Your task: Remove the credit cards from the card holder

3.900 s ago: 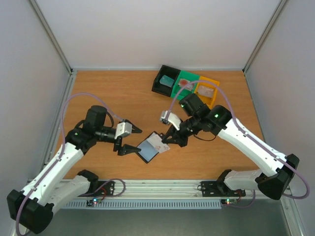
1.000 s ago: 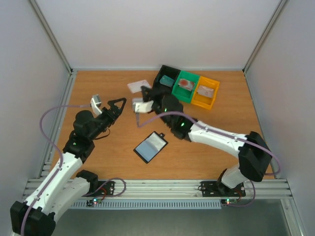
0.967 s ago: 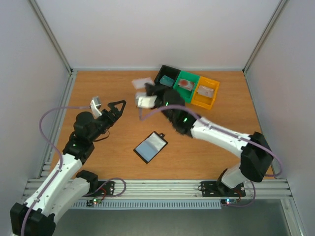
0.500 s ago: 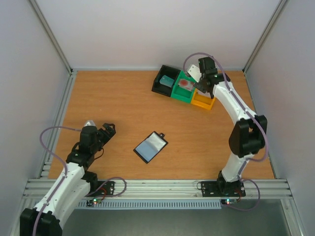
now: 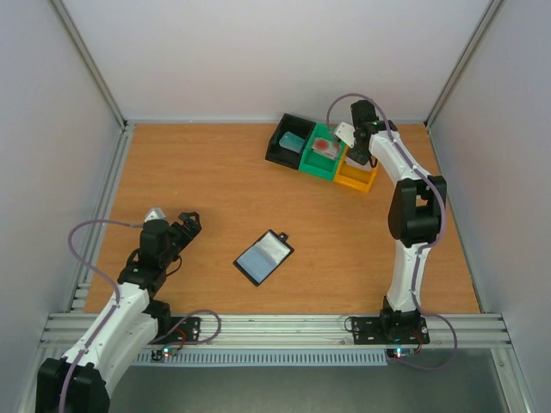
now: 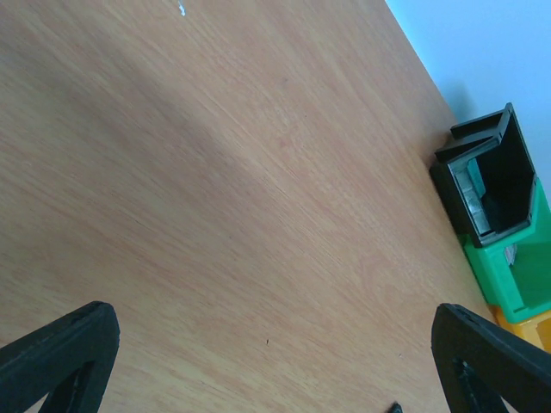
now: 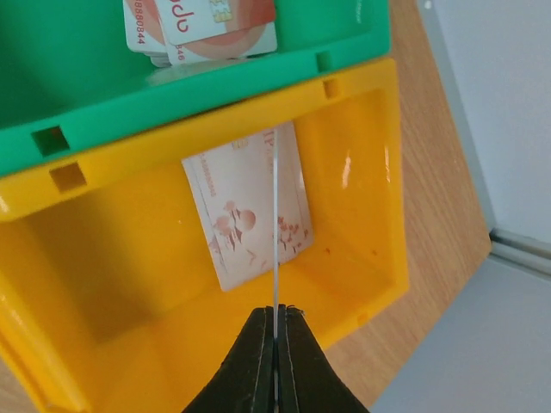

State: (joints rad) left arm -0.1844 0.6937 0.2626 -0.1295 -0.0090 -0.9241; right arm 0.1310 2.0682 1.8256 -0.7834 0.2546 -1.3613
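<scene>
The card holder (image 5: pixel 263 256) lies open on the table, pale inner pockets up, with no gripper near it. My right gripper (image 5: pixel 355 157) hangs over the orange tray (image 5: pixel 365 181). In the right wrist view it (image 7: pixel 275 311) is shut on a thin whitish card (image 7: pixel 275 215), seen edge-on above another whitish card (image 7: pixel 245 219) lying in the orange tray (image 7: pixel 370 155). A red card (image 5: pixel 325 146) lies in the green tray (image 5: pixel 317 165), and a teal card (image 5: pixel 293 140) in the black tray (image 5: pixel 277 151). My left gripper (image 5: pixel 185 225) is open and empty at the near left.
The three trays stand in a row at the back right. The left wrist view shows bare wood between my wide-apart fingers (image 6: pixel 60 353), with the black tray (image 6: pixel 491 185) and green tray (image 6: pixel 521 275) far off. Frame posts and grey walls ring the table.
My right arm has carried the whitish card from near the card holder to over the orange tray and sunk a little. My left arm has drawn back to the near left.
</scene>
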